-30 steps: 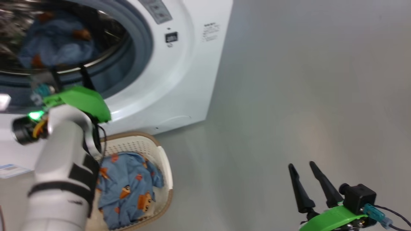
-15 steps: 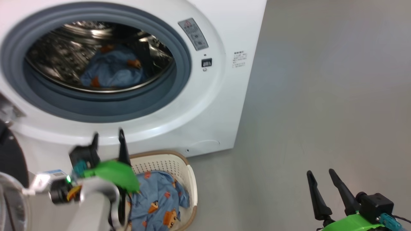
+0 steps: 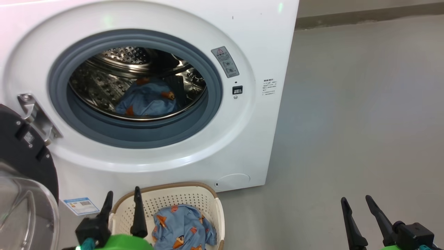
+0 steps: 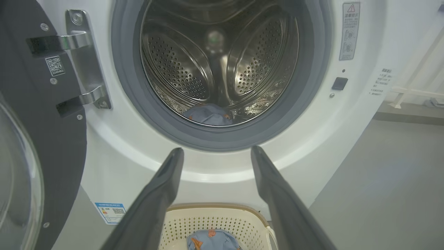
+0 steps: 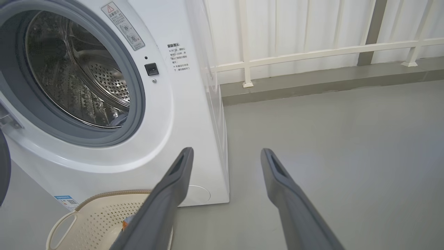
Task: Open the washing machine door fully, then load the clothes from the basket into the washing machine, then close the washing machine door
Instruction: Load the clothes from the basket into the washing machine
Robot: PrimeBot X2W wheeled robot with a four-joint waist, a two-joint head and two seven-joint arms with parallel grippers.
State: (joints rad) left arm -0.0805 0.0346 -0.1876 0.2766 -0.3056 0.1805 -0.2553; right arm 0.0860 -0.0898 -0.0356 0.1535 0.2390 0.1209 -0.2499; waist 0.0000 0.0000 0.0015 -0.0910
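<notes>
Head: door [image 3: 20, 152] wide open; I'm mid-loading, clothes [image 3: 147, 100] partly in the drum [image 3: 131, 55], maybe one piece in the basket [image 3: 173, 185]. Left wrist: left end effector [image 4: 216, 149] spread, empty, above basket; next, dip and pinch fabric. Right wrist: right end effector [image 5: 227, 149] spread, empty.

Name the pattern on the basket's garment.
Light blue garment with orange-brown figures; clearest in head view.
</notes>
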